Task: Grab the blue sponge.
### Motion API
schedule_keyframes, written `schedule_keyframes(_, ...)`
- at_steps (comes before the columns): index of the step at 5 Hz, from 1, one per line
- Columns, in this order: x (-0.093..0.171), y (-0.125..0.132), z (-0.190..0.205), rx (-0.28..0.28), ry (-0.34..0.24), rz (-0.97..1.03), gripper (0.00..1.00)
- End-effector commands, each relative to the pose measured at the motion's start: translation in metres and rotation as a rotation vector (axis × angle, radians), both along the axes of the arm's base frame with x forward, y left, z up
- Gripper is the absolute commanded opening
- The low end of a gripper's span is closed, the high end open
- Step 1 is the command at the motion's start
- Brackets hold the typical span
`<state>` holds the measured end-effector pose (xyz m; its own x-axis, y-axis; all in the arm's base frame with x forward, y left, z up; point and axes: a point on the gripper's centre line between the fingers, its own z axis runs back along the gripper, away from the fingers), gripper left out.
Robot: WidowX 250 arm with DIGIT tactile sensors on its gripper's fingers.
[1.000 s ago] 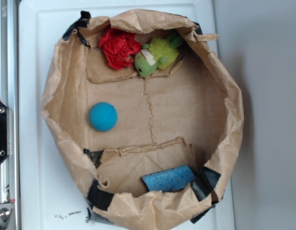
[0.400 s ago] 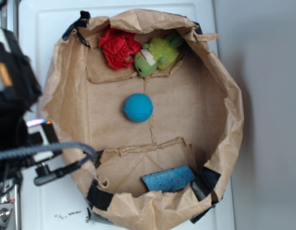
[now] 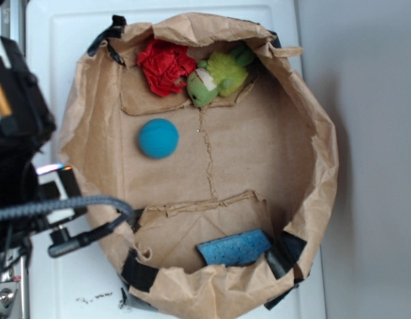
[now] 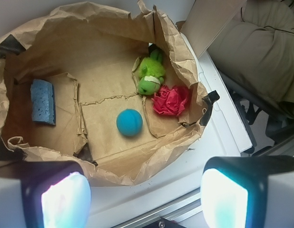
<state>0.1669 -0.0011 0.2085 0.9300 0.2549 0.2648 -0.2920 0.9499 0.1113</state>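
The blue sponge [image 3: 233, 248] lies flat at the near edge of the brown paper bag's floor, against its wall; in the wrist view the sponge [image 4: 43, 101] is at the far left. My gripper [image 4: 144, 194] is open and empty, its two lit fingers wide apart. It hangs outside the bag over the white table by the metal rail. My black arm [image 3: 16, 126] fills the left edge of the exterior view, well left of the sponge.
A teal-blue ball [image 3: 158, 138] lies loose on the bag floor. A red crumpled wad [image 3: 164, 65] and a green plush toy [image 3: 219, 76] sit at the far wall. The bag's crumpled rim [image 3: 318, 153] stands high all round. A seated person [image 4: 261, 47] is beside the table.
My arm has come into view at the left edge. The ball rolled right to the middle, then back left and a little farther away. The sponge has not moved.
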Motion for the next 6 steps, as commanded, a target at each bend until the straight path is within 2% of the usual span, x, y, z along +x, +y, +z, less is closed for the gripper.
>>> schedule_keyframes(1, 0.063, -0.007, -0.005, -0.163, -0.103, 0.042, 1.00)
schedule_keyframes(2, 0.089, -0.004, -0.024, -0.168, -0.167, 0.080, 1.00)
schedule_keyframes(3, 0.072, 0.002, -0.058, -0.131, -0.242, 0.058, 1.00)
schedule_keyframes(4, 0.080, 0.007, -0.098, -0.068, -0.207, 0.054, 1.00)
schedule_keyframes(5, 0.080, 0.002, -0.114, -0.064, -0.128, 0.049, 1.00)
schedule_keyframes(6, 0.080, 0.002, -0.114, -0.064, -0.128, 0.049, 1.00)
